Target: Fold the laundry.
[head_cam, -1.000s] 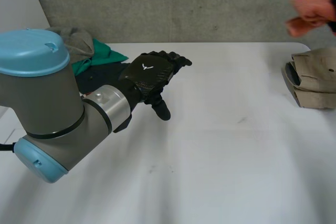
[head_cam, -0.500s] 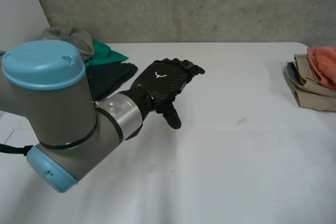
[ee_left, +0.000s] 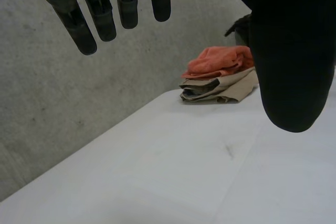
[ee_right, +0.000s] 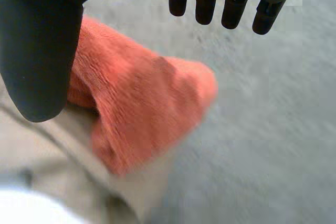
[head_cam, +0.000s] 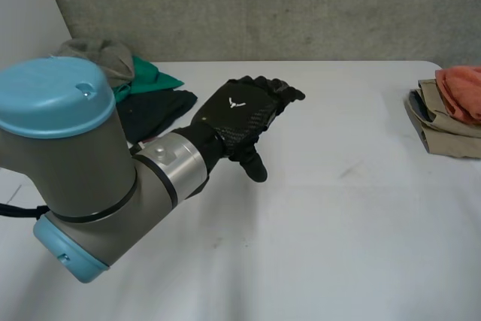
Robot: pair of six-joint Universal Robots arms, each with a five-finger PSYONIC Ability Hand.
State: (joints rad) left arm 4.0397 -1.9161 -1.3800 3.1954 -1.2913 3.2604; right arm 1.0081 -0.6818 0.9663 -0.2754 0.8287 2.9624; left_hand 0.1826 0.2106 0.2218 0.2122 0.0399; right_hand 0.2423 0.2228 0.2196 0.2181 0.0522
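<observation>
Now down: orange cloth (head_cam: 460,86) on the folded stack (head_cam: 443,131)

Straight, spread fingers (ee_right: 236,3) of the right hand (ee_right: 39,51) hang empty just above the cloth, airborne a second ago, now atop the stack at the right edge of the worktop (head_cam: 338,223). The left hand (head_cam: 239,114), fingers relaxed, holds nothing mid-worktop; the unfolded pile (head_cam: 154,107) waits at the far-left corner, partly hidden behind the left arm.

bright, soft, even light across the white table (head_cam: 338,223); the concrete wall (head_cam: 301,5) behind sits dimmer

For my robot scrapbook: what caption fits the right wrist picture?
Open right hand over an orange towel lying on folded beige clothes.
</observation>
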